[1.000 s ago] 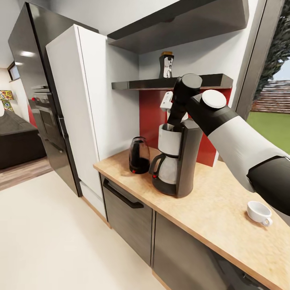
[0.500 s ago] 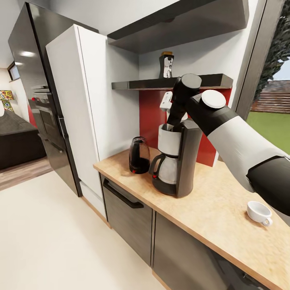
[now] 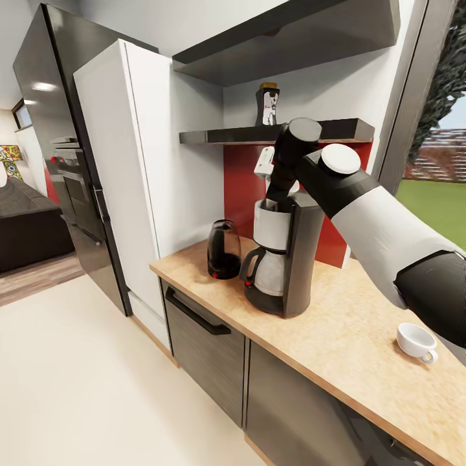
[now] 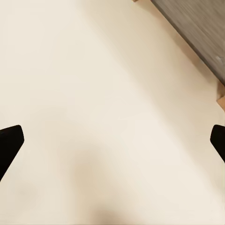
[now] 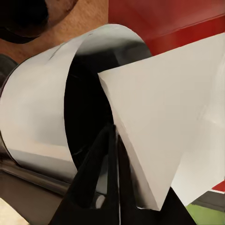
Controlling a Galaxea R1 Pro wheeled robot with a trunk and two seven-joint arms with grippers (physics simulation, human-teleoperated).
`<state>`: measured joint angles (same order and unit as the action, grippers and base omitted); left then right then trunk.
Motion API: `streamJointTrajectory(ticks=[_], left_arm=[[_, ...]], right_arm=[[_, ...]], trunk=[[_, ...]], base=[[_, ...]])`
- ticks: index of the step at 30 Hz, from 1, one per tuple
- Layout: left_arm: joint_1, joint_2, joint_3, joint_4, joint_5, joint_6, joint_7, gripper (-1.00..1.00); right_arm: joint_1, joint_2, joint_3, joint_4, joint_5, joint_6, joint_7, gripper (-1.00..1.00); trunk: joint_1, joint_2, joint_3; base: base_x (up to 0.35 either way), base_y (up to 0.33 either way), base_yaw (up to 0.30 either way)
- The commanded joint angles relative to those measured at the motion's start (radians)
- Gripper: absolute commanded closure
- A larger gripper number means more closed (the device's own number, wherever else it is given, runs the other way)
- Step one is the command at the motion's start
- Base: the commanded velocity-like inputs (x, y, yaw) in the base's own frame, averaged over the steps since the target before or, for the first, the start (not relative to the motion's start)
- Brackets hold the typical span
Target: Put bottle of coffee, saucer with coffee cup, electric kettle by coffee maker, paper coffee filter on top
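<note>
The filter [image 5: 164, 122] sits over the basket of the coffee maker [image 3: 285, 259] on the surface [image 3: 362, 336], pinched by the right claw [image 5: 115, 140]. The right arm bends down from above. The left claw [image 4: 112, 140] is spread over the floor [image 4: 93, 93].

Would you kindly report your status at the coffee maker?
Right gripper shut on paper coffee filter, at the filter basket. Left gripper open over floor. Nothing blocking.

right arm [image 3: 362, 200] | edged slightly left and up | over coffee maker [image 3: 285, 259]
</note>
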<state>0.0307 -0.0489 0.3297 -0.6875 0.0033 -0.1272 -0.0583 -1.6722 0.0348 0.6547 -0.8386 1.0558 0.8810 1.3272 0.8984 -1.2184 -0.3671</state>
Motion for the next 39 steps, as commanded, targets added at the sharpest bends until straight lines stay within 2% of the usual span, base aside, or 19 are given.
streamJointTrajectory(ticks=[1,8,9,39], left_arm=[[0.0,-0.001,0.005,-0.001,0.0,-0.001,-0.006,-1.0],[0.0,-0.001,0.005,-0.001,0.0,-0.002,-0.006,-1.0],[0.0,-0.001,0.005,-0.001,0.0,-0.001,-0.006,-1.0],[0.0,-0.001,0.005,-0.001,0.0,0.0,-0.006,-1.0]], right_arm=[[-0.001,0.0,0.002,-0.001,0.012,0.001,-0.002,1.0],[-0.001,0.009,0.002,-0.001,0.012,0.001,-0.002,1.0],[-0.001,0.009,0.002,-0.001,0.012,0.001,-0.002,-1.0],[-0.001,0.008,0.001,-0.002,0.012,0.001,-0.002,-1.0]], trunk=[[0.0,-0.001,-0.001],[0.0,-0.001,-0.001],[0.0,-0.001,-0.001],[0.0,-0.001,-0.001]], base=[[0.0,0.0,0.0],[0.0,0.0,0.0],[0.0,0.0,0.0],[0.0,0.0,0.0]])
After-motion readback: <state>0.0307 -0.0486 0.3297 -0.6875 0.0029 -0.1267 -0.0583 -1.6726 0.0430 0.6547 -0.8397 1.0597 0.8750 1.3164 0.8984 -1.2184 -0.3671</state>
